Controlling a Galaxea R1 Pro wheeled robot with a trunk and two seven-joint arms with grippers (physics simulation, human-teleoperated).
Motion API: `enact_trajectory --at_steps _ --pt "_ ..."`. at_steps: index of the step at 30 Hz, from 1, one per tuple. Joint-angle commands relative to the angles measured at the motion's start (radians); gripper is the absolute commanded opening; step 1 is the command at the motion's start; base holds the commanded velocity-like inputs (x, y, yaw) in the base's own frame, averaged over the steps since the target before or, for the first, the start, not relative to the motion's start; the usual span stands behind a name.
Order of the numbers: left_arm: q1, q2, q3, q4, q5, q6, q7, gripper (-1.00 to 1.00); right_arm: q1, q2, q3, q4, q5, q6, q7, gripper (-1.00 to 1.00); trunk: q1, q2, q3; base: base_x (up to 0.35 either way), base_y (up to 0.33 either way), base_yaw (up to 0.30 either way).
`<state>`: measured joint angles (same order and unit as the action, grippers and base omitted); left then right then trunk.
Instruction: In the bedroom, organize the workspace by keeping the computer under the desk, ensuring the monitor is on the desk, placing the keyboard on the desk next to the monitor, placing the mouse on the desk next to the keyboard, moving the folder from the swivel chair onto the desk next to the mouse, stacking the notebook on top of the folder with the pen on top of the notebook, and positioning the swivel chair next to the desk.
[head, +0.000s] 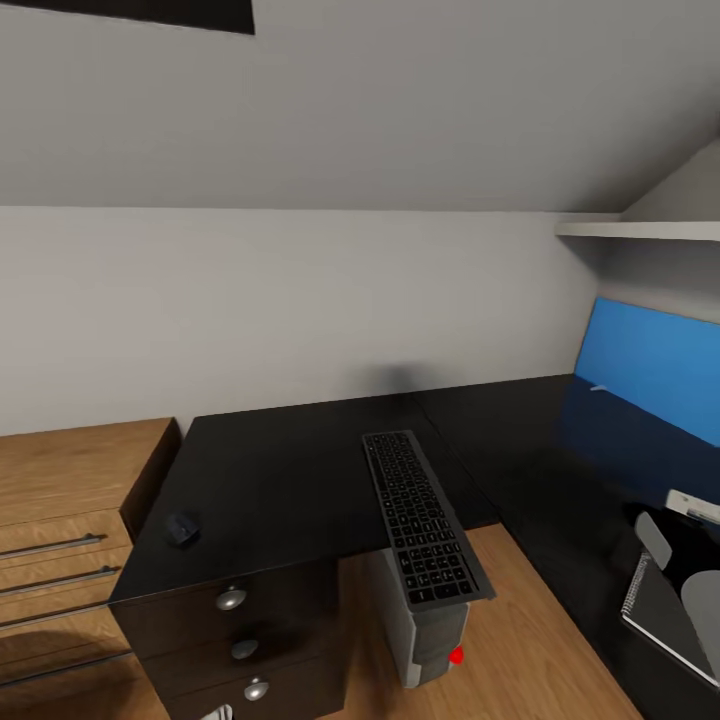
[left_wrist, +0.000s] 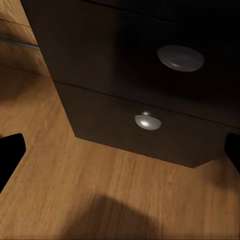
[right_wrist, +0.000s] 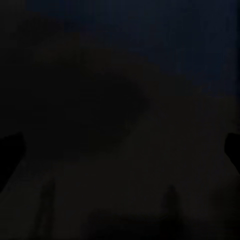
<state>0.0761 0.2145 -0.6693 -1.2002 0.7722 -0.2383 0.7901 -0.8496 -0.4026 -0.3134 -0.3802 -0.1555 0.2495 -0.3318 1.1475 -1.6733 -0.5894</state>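
Two items are already seen on the black surface (head: 300, 480): the keyboard (head: 420, 520), overhanging its front edge, and the mouse (head: 183, 528), well apart near the left corner. The computer (head: 425, 630) is kept underneath. The blue panel (head: 650, 370) is tilted at right, a notebook (head: 665, 610) below it. Left end effector (left_wrist: 120, 155) is spread wide before the drawers (left_wrist: 145, 75); the right one's (right_wrist: 120, 150) fingertips also sit wide. Arranging is judged barely begun.
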Motion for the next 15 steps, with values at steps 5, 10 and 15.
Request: enact_trajectory --at_steps 5,10,15 --pt "-0.001 0.000 -0.003 -0.001 0.009 -0.007 0.003 1.00 0.000 -0.009 -0.001 -0.001 -0.031 0.004 -0.004 1.00 0.000 0.000 -0.001 0.000 -0.018 0.000" --pt "-0.001 0.001 -0.003 -0.001 0.007 -0.007 0.003 1.00 0.000 -0.028 -0.002 0.001 -0.076 0.004 -0.002 1.00 0.000 0.000 -0.001 0.000 -0.005 0.000" --pt "-0.001 0.000 -0.003 -0.001 0.007 -0.007 0.003 1.00 0.000 -0.049 -0.003 0.017 -0.108 0.003 0.001 1.00 0.000 0.000 -0.001 0.000 -0.129 0.000"
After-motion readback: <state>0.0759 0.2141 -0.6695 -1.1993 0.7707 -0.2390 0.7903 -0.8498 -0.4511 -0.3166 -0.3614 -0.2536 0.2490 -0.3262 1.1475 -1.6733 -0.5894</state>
